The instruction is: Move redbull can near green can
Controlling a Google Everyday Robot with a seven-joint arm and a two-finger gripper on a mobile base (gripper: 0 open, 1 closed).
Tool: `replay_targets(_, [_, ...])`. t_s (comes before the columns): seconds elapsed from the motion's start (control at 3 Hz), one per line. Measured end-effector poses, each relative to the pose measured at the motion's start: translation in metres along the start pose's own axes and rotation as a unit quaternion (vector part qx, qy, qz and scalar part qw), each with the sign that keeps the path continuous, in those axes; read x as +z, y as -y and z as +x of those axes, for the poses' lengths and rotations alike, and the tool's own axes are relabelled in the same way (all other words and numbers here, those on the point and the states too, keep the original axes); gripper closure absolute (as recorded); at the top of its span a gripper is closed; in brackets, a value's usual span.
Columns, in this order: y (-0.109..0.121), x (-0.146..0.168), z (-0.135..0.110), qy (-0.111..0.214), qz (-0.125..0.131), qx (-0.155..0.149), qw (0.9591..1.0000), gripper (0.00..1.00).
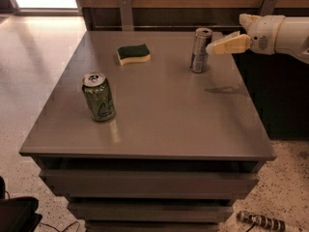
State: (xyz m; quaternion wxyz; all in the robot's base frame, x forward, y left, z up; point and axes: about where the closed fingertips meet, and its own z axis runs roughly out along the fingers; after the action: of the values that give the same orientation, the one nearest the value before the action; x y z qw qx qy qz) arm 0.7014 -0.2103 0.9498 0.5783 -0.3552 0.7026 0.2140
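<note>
While the redbull can (200,50) stands upright at the table's (169,120) far right, well apart from the green can (99,97), the gripper (215,47) hangs just beside it. It is fully open; better to centre it around the can before closing.

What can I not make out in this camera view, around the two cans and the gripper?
- Camera view: whether the gripper touches the redbull can. From this angle they overlap at the can's right side.
- Camera view: the rest of the arm, cut off by the right edge.
- Camera view: the dark object on the floor, cut off by the bottom left corner.
- Camera view: the far side of the green can, hidden by the can itself.
</note>
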Motion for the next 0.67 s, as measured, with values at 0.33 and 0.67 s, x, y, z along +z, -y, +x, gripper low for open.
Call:
replay_targets(0.33, [0.022, 0.023, 0.009, 0.027, -0.004, 0.020, 0.9994, 0.00])
replay_targets(0.67, [0.038, 0.041, 0.019, 0.050, -0.002, 0.039, 0.9980, 0.00])
